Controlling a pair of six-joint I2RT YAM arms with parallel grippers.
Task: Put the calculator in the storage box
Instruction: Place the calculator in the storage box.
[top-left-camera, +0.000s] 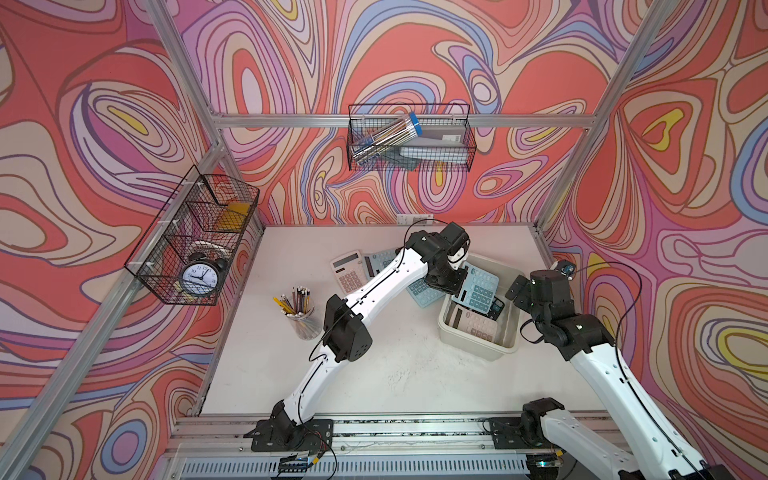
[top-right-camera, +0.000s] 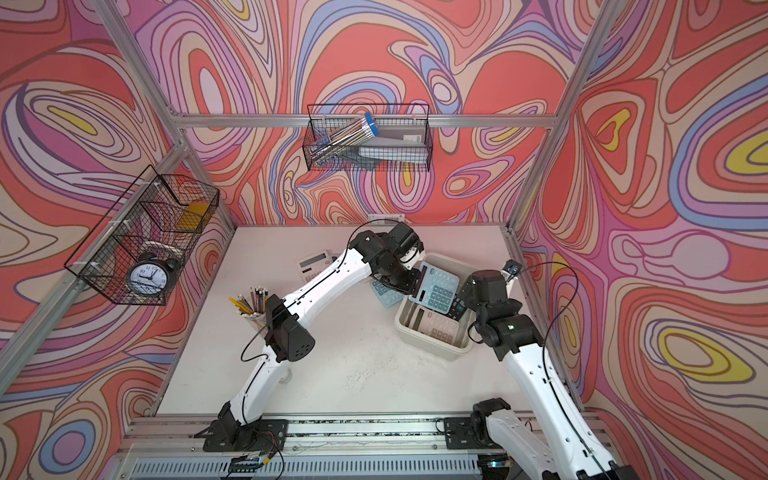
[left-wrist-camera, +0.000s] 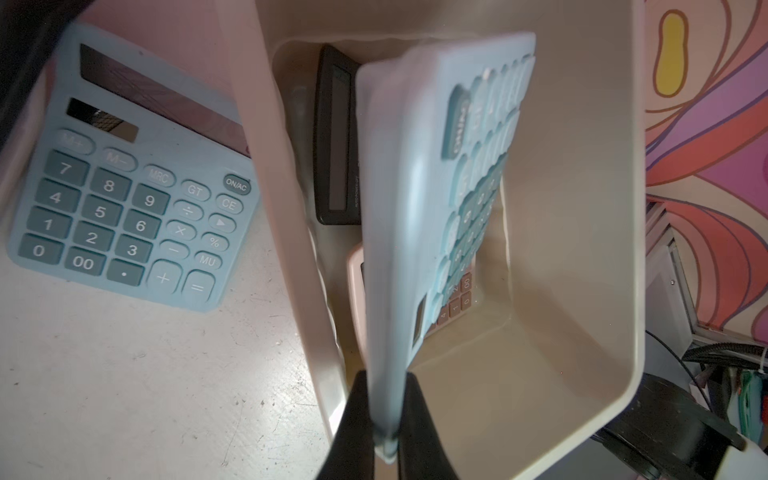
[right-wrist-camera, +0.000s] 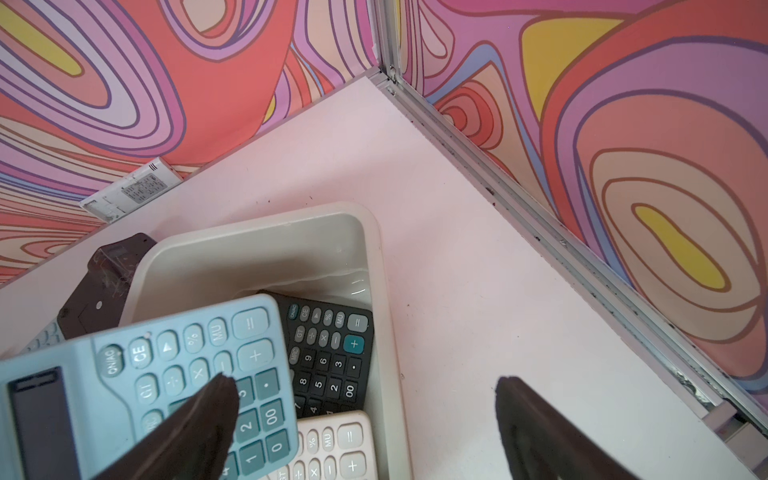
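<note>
My left gripper (left-wrist-camera: 384, 415) is shut on the edge of a light blue calculator (left-wrist-camera: 415, 208). It holds the calculator tilted over the far-left part of the off-white storage box (left-wrist-camera: 602, 208). In both top views the held calculator (top-left-camera: 478, 286) (top-right-camera: 440, 291) leans above the box (top-left-camera: 473, 347) (top-right-camera: 432, 349). A black calculator (right-wrist-camera: 332, 353) and a pink one (right-wrist-camera: 336, 449) lie inside the box. My right gripper (right-wrist-camera: 365, 384) is open and empty. It hovers at the box's right side (top-left-camera: 519, 291).
A second blue calculator (left-wrist-camera: 124, 187) lies on the table just left of the box. A pink one (top-left-camera: 349, 270) and a grey one (top-left-camera: 376, 259) lie behind it. A cup of pencils (top-left-camera: 301, 316) stands mid-left. Black wire baskets (top-left-camera: 195, 237) (top-left-camera: 409, 137) hang on the walls.
</note>
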